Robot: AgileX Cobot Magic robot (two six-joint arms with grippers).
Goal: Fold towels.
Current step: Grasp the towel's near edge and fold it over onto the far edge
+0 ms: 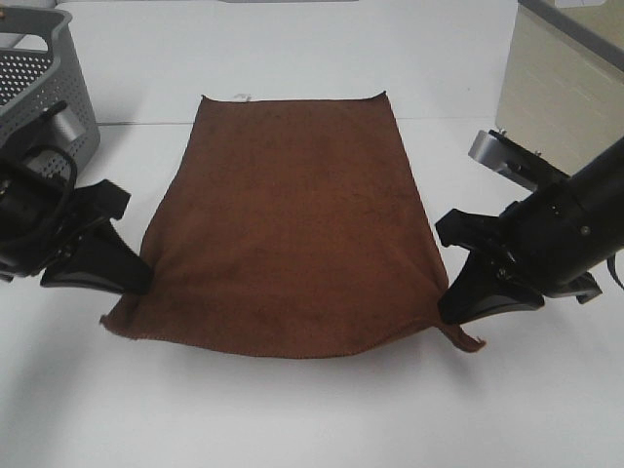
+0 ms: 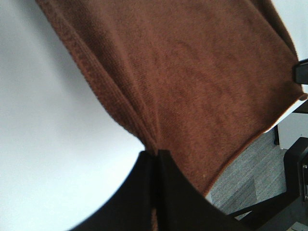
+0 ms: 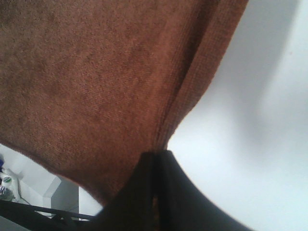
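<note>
A reddish-brown towel point(image 1: 292, 224) lies lengthwise on the white table point(image 1: 292, 409), its far short edge flat and a small white tag point(image 1: 242, 97) showing there. Its near end is lifted off the table. My left gripper point(image 1: 139, 283) is shut on the towel's near left edge, and my right gripper point(image 1: 448, 310) is shut on the near right edge. In the left wrist view the black fingers point(image 2: 144, 192) pinch the hemmed cloth point(image 2: 192, 82). The right wrist view shows the same pinch, fingers point(image 3: 159, 192) closed on the towel point(image 3: 96, 82).
A grey perforated basket point(image 1: 44, 93) stands at the back left of the table. A beige cabinet point(image 1: 561, 88) rises at the back right, beyond the table's edge.
</note>
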